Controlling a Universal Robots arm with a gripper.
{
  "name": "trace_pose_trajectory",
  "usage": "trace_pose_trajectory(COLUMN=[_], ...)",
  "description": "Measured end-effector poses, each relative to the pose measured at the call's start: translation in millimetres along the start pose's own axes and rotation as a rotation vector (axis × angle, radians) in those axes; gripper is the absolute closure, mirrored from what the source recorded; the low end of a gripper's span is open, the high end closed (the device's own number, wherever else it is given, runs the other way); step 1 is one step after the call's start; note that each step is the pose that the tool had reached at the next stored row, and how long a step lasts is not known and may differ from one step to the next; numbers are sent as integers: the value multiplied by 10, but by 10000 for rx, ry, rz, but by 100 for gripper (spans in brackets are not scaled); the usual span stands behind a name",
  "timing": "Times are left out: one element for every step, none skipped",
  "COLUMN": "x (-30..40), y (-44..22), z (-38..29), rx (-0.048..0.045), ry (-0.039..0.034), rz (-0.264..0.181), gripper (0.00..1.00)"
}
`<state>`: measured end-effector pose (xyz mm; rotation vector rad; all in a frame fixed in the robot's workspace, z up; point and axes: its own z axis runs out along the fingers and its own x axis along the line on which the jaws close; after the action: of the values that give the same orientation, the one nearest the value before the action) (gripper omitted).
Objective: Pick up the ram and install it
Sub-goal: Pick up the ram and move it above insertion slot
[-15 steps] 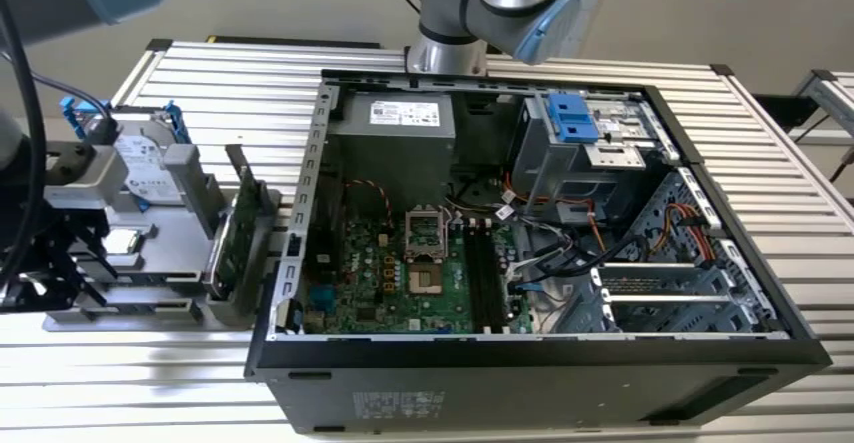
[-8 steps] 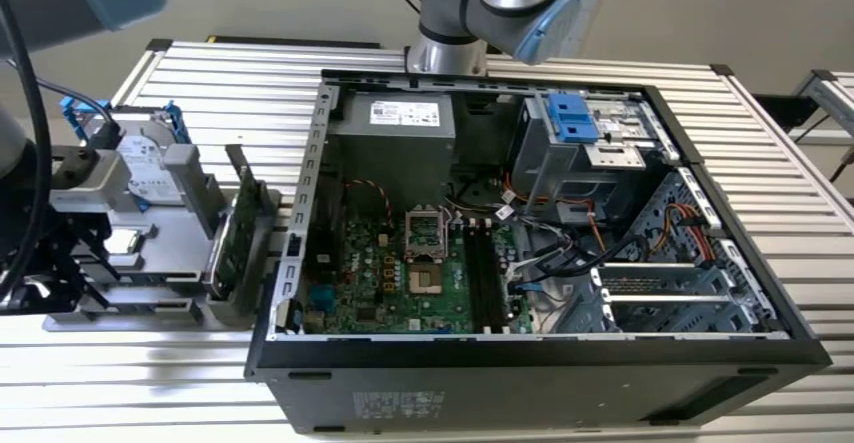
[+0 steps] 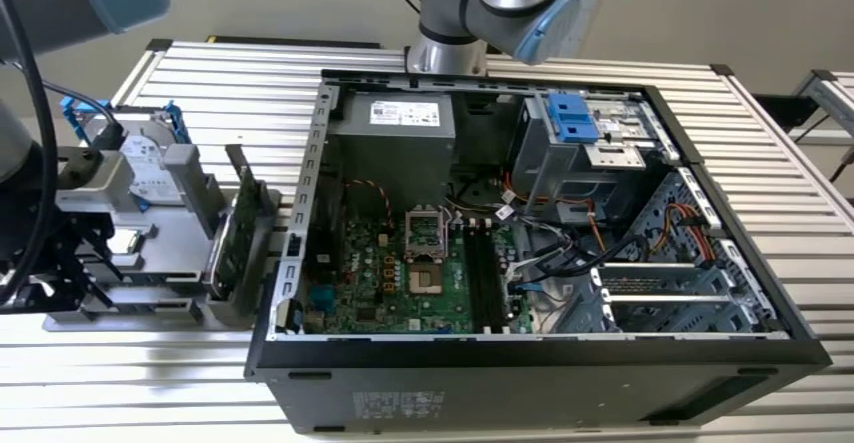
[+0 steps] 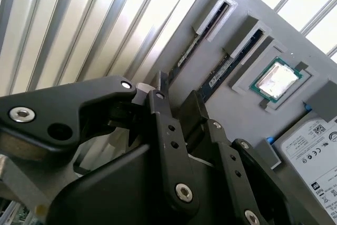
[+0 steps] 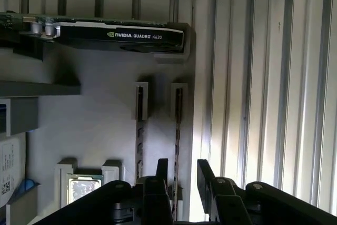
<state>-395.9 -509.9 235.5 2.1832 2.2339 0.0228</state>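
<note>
The pincer hangs open over the gray tray and holds nothing. The ram stands on its edge in a slot near the side of the tray. It lines up with the gap between the two fingers, but I cannot tell if they touch it. A second stick stands just beside it.
</note>
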Motion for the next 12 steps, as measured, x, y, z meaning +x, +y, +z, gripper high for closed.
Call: trace_pose_trajectory(x=[2, 4, 5, 6, 7, 7, 8, 8, 9, 10, 10, 11], y=[0, -1, -1, -1, -1, -2, -2, -2, -2, -2, -3, -3], z=[5, 14, 22, 28, 36, 43, 51, 60, 67, 76, 85, 95], rx=[1, -1, -2, -2, -2, -1, -1, -2, -1, -1, -1, -1], ry=[-1, 1, 1, 0, 1, 1, 0, 1, 1, 0, 1, 0], rz=[-2, -2, -4, -6, -7, -8, -9, -10, -10, -11, -11, -11], gripper=[0, 0, 0, 0, 0, 0, 0, 0, 0, 0, 0, 0])
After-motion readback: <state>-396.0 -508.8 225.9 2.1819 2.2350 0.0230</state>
